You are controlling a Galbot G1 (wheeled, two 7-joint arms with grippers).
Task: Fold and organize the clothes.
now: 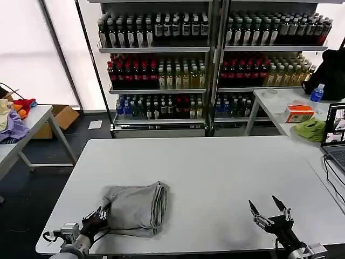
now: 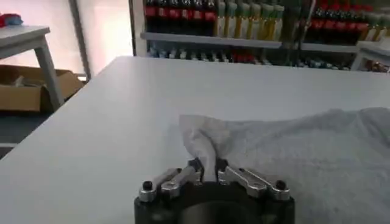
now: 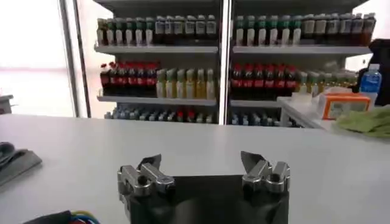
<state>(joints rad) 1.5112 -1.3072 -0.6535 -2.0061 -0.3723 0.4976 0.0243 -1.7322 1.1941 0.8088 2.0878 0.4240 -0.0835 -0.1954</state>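
Grey shirt (image 1: 137, 208) folded into a bundle, lying on white table (image 1: 215, 172) toward its near left part, layered edges stacked along the bundle's right side. Left gripper (image 1: 100, 216) at the bundle's near-left corner, jaws together, clamped on a pinch of the grey fabric; in the left wrist view, a puckered peak of cloth (image 2: 201, 143) rising between the two fingers (image 2: 194, 165). Rest of the fabric still folded on the tabletop just right of that gripper. Right gripper (image 1: 269, 209) well apart from the shirt, low over the bare near right part of the table, jaws wide apart, holding nothing; from the right wrist view, both fingertips (image 3: 149, 163) spread above the white surface. Further right, on a side table, lime-green cloth (image 1: 311, 129).
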